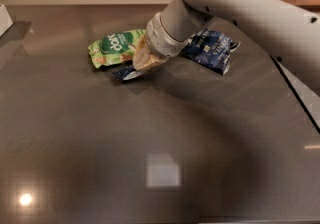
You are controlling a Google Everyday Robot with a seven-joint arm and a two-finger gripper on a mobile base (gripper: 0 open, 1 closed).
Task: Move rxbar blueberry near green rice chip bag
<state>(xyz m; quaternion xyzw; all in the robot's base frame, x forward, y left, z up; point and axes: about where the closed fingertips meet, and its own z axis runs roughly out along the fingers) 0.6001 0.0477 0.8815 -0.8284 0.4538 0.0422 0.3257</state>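
Note:
The rxbar blueberry is a small dark navy bar, low over the dark table just in front of the green rice chip bag. Only its left end shows; the rest is under the fingers. My gripper comes down from the upper right and is opening at the bar's right end. The green bag lies flat, its logo facing up, right behind the bar and the gripper's left side.
A larger dark blue chip bag lies to the right, partly behind my arm. A white object stands at the far left edge. The table's right edge runs diagonally at the right.

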